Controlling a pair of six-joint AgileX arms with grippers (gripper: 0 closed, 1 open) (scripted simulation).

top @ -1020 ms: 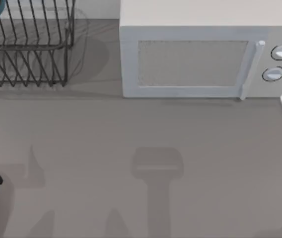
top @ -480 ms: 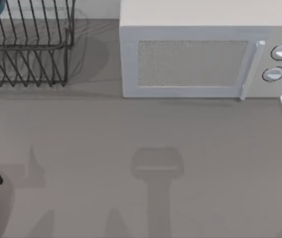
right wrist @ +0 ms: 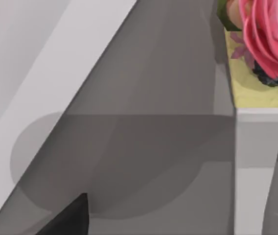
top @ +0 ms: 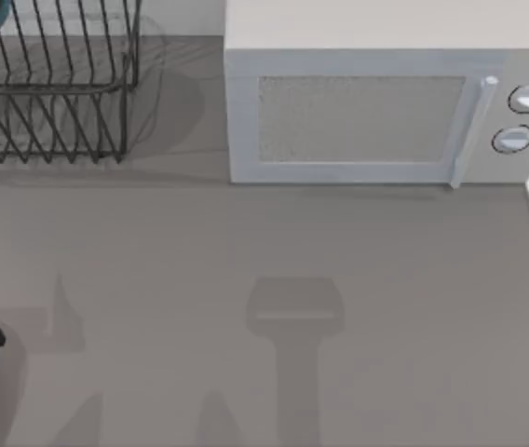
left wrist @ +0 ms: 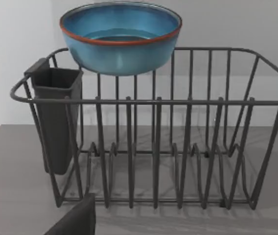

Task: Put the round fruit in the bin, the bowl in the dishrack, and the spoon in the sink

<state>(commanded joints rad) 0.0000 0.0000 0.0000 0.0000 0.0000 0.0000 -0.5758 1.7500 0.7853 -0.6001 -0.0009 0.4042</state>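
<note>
The grey bench point(top: 274, 242) carries a pale microwave point(top: 367, 112) at the back, right of middle. The black wire dishrack point(top: 60, 88) is in the back left corner. The blue bowl point(left wrist: 121, 36) sits upright, high on the rack's far rim, not down among the prongs, above a dark cutlery cup point(left wrist: 56, 117) hung on one end.

The left gripper point(left wrist: 75, 220) is low in front of the rack, well apart from the bowl. It holds nothing I can see; whether it is released or clenched I cannot tell. The same goes for the right gripper point(right wrist: 68, 218), parked over bare bench near a flower vase point(right wrist: 261, 83).

The bowl step looks done. The left arm should draw straight back, clear of the wires, since a knock could tip the perched bowl.
</note>
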